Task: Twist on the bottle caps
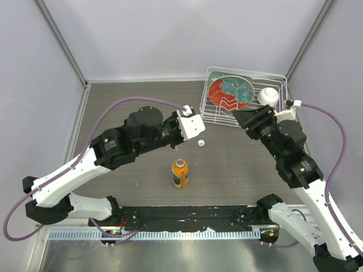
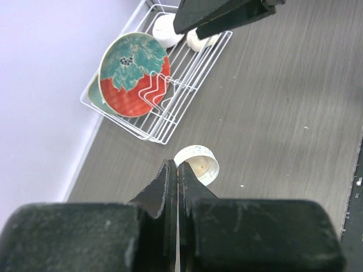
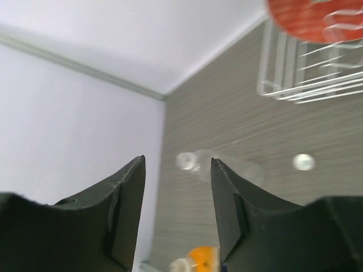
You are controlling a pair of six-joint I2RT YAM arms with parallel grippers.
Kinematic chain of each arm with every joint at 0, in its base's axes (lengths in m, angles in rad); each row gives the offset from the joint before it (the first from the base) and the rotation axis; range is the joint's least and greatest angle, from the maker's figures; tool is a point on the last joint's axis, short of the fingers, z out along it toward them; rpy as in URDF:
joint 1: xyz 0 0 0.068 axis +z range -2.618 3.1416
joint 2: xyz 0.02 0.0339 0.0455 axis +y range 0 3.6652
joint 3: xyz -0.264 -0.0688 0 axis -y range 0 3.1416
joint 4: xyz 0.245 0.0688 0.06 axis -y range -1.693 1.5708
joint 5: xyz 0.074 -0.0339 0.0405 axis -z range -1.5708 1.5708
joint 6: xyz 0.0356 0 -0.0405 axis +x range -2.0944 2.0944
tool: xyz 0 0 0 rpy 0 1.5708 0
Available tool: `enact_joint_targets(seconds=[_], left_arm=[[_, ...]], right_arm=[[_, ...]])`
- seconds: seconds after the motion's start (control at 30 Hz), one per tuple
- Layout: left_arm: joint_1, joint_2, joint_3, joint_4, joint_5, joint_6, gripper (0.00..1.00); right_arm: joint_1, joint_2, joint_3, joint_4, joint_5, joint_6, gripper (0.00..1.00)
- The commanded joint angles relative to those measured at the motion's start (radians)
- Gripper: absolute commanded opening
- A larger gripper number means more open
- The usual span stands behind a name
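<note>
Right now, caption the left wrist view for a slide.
Shut left gripper holds a white cap, dish rack beyond.

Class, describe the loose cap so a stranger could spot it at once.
Find the wire rack at the far right. Just nearer than its left end lies the cap, beyond the orange bottle. It is tiny, white and open-side up, unlike the bigger bowl in the rack.
</note>
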Motion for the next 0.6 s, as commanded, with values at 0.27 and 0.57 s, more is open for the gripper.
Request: enact_joint_targets(seconds=[0.27, 0.57], left_arm=[[-0.007, -0.129, -0.337, 0.573, -0.077, 0.292, 0.00], [-0.007, -0.068, -0.416, 0.778, -0.129, 0.393, 0.00]], right_arm=[[0.022, 0.212, -0.380, 1.164, -0.398, 0.716, 0.64], [0.056, 0.272, -0.400, 1.300, -0.398, 0.768, 0.65]])
